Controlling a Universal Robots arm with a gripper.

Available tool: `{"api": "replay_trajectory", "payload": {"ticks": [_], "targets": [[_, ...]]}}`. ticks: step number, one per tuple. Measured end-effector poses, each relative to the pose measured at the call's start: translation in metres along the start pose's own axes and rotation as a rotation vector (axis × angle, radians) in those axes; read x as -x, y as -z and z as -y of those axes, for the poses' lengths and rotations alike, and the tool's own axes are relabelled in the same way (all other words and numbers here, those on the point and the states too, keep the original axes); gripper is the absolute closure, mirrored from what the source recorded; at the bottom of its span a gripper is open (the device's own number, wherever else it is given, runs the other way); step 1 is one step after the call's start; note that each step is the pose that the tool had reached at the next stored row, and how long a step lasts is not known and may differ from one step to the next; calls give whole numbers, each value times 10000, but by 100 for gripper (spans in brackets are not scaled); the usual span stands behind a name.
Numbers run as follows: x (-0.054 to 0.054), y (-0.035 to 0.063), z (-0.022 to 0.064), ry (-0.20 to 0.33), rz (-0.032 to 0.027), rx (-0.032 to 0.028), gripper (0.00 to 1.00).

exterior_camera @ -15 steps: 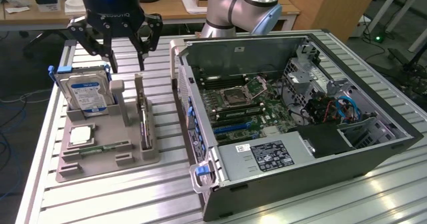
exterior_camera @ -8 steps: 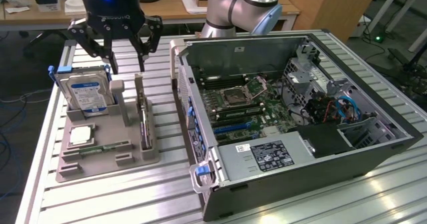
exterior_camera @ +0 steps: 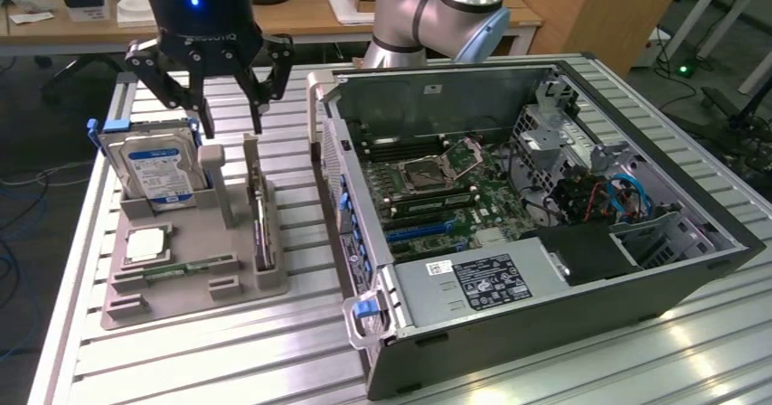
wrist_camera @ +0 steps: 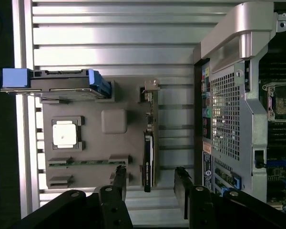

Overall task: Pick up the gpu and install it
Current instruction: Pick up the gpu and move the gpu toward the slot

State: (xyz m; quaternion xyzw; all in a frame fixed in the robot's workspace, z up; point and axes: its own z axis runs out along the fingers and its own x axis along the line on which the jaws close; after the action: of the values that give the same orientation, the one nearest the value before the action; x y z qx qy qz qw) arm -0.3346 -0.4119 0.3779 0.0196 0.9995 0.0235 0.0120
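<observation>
1. The gripper (exterior_camera: 230,123) hangs over the grey tray (exterior_camera: 241,289), its fingers spread wide with nothing between them.
2. The gpu (exterior_camera: 260,208) stands on its long edge in a slot of that tray, along the side nearest the case (exterior_camera: 543,242). Nothing is touching it.
3. In the wrist view the gripper (wrist_camera: 150,183) lines up with the gpu (wrist_camera: 148,148), one finger to each side of the card's dark end and both clear of it. The card's silver bracket is at the opposite end.
4. A drive (exterior_camera: 151,165) with a blue label stands upright in its holder, to the exterior view's left of the gpu.
5. A chip (exterior_camera: 145,242) lies flat on the tray and a memory stick (exterior_camera: 187,268) stands on its long edge in holders there.
6. The case lies open on the slatted table (exterior_camera: 241,360) with its motherboard showing, just beside the tray at the exterior view's right.
</observation>
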Motion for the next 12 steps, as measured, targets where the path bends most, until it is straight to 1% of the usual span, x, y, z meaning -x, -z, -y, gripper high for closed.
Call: {"api": "replay_trajectory", "payload": {"ticks": [12], "targets": [[-2,-60,6,0,10,0,47]]}}
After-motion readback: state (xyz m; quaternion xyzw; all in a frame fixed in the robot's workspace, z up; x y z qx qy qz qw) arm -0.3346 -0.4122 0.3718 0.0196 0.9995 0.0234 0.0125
